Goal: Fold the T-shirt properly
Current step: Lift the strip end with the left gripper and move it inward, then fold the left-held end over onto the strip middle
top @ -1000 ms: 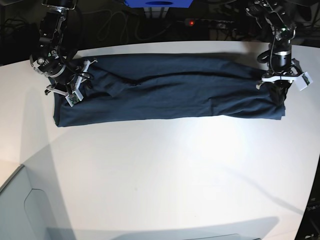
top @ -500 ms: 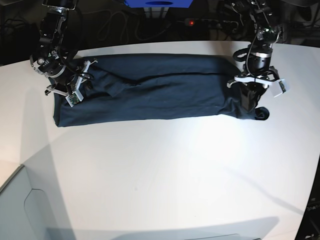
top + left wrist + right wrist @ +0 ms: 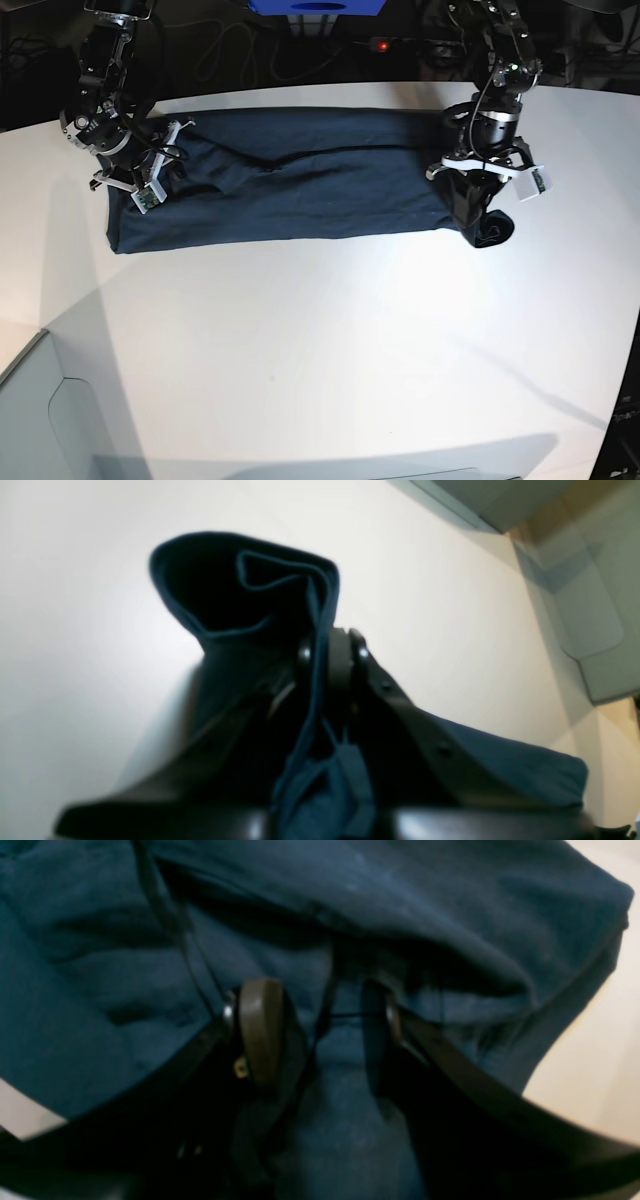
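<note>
The left gripper [image 3: 478, 198] is pinching the end of the T-shirt [image 3: 300, 180] tight between pressed-together jaws and has been carrying it inward along the table [image 3: 330, 350] from the far edge where it was a second ago. The right gripper [image 3: 150, 170], jaws half spread, is resting over the opposite end without visibly clamping it. This looks like the end-over-end fold, which next calls for laying the lifted end squarely over the long band.
</note>
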`<control>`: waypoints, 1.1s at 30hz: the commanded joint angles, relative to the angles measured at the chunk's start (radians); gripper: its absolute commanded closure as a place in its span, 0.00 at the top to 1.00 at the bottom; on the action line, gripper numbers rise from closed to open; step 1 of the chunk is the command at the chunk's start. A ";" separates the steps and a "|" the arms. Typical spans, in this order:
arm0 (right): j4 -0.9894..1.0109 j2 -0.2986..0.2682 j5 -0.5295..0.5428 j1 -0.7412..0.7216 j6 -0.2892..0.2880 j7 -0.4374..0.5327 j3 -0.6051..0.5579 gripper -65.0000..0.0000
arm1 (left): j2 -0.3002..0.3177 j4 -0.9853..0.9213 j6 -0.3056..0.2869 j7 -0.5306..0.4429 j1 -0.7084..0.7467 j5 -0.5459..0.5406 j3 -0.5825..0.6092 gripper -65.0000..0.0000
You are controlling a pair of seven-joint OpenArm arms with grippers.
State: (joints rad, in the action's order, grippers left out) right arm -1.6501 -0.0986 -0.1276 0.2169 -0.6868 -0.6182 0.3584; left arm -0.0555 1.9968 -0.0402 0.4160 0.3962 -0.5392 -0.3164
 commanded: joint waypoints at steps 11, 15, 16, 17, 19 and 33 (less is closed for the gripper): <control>-0.015 -0.006 0.013 -0.009 -0.011 0.016 0.001 0.38 | -0.002 0.017 -0.005 -0.029 -0.006 -0.012 0.156 0.00; -0.015 -0.006 0.013 -0.009 -0.011 0.016 0.001 0.38 | -0.005 0.011 -0.005 -0.024 -0.033 -0.012 0.181 0.00; -0.015 -0.006 0.013 -0.009 -0.011 0.016 0.001 0.38 | -0.005 0.011 -0.005 -0.024 -0.036 -0.011 0.187 0.00; -0.015 -0.006 0.013 -0.009 -0.011 0.016 0.001 0.38 | -0.005 0.011 -0.005 -0.024 -0.041 -0.011 0.196 0.00; -0.015 -0.006 0.013 -0.010 -0.011 0.016 0.001 0.38 | -0.007 0.011 -0.005 -0.022 -0.047 0.011 0.219 0.00; -0.017 -0.006 0.013 -0.024 -0.011 0.013 0.000 0.38 | -0.002 -0.147 -0.005 -0.030 -0.116 0.210 0.498 0.00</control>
State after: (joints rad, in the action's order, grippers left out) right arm -1.6501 -0.0986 -0.1280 0.2008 -0.6868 -0.6220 0.3565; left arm -0.0521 1.8313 -0.0341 0.4156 0.2848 -0.3176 0.1791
